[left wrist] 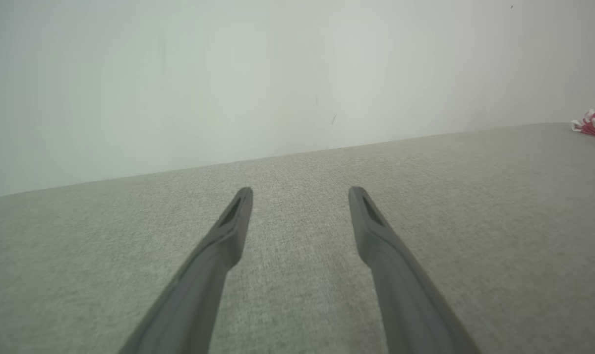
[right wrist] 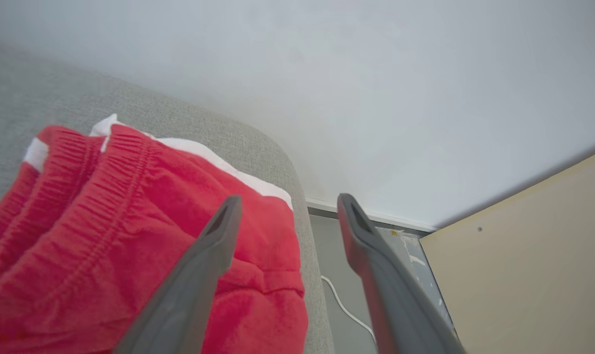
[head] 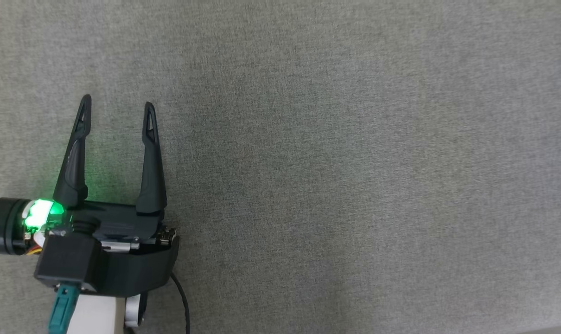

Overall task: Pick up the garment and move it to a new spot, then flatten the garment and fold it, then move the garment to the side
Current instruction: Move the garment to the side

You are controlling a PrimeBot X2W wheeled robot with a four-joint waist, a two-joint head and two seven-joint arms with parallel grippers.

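Softly, evenly bright. Green glow from the lamp (head: 41, 213) spilling onto the grey fabric (head: 354, 162) at near left. Blurred along the dark fingers (left wrist: 189, 305) close to the wrist cameras.

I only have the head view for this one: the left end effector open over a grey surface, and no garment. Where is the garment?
Observer: The right wrist view shows it. The red garment, with white trim, lies at the rounded corner of the grey surface.
Reviewer: Is the right end effector gripping it?
Observer: No. The right end effector is open with nothing between its fingers. In that view one finger crosses in front of the garment and the other in front of the floor past the surface's edge.
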